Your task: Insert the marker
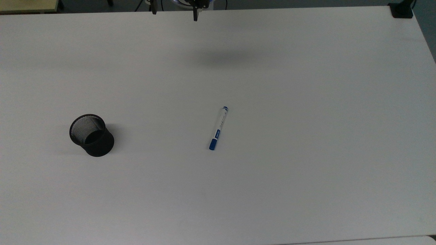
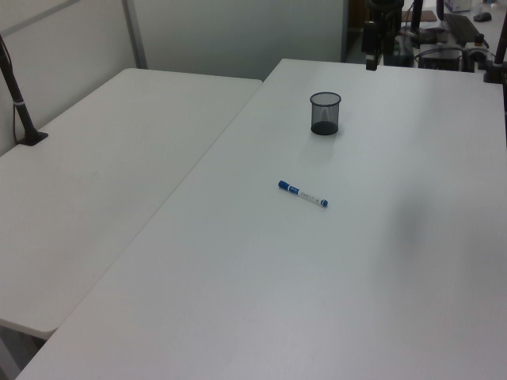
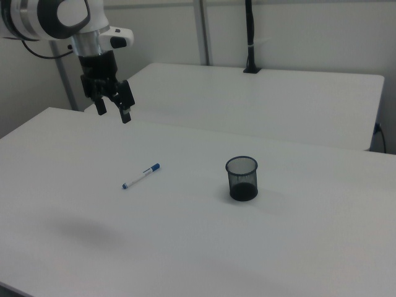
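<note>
Marker, top view: marker (image 1: 218, 128) with a slim white barrel, a blue cap at the lower end, a small blue tip at the upper end and a blue label band just above the cap; small dark print runs along the barrel. It lies flat, nearly upright in the frame and leaning slightly, well below the pincer (image 1: 174, 14), whose two dark fingers (image 1: 195, 15) hang at the top edge.
Cup, top view: black mesh cup (image 1: 91, 134), upright and open, far below the pincer and toward the top view's left, well apart from the marker.
Surface, top view: plain white table (image 1: 306, 136); a soft grey shadow (image 1: 224, 58) lies between pincer and marker.
Marker, left view: lies flat, cap toward the left view's left, well below the pincer (image 2: 380, 62).
Cup, left view: stands between pincer and marker, nearer the pincer.
Room, left view: a second white table (image 2: 103, 198) adjoins on the left view's left, with a black post (image 2: 20, 103) clamped at its edge; pale wall panels stand behind.
Pincer, right view: the pincer (image 3: 113, 110) hangs from the white arm (image 3: 55, 18) above the table, its fingers spread apart and holding nothing.
Marker, right view: lies below the pincer, slightly toward the right view's right, untouched.
Cup, right view: farther toward the right view's right than the marker.
</note>
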### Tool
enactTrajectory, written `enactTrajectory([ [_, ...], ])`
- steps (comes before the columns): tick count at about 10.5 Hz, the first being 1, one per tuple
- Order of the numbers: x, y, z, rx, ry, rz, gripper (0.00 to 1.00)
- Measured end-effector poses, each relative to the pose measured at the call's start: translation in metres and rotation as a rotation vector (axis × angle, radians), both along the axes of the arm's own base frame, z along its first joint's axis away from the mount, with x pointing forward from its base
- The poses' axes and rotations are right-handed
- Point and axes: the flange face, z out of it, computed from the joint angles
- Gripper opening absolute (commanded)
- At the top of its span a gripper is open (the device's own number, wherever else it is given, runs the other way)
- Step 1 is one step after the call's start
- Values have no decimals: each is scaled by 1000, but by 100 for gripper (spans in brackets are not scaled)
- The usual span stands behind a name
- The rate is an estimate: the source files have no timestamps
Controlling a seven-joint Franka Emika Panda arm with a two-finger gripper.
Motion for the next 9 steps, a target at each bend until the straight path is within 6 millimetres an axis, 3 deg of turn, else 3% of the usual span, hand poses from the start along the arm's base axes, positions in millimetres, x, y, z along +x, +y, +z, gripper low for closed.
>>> enactTrajectory([
  [9,2,0,-6,7,4,-1,100],
])
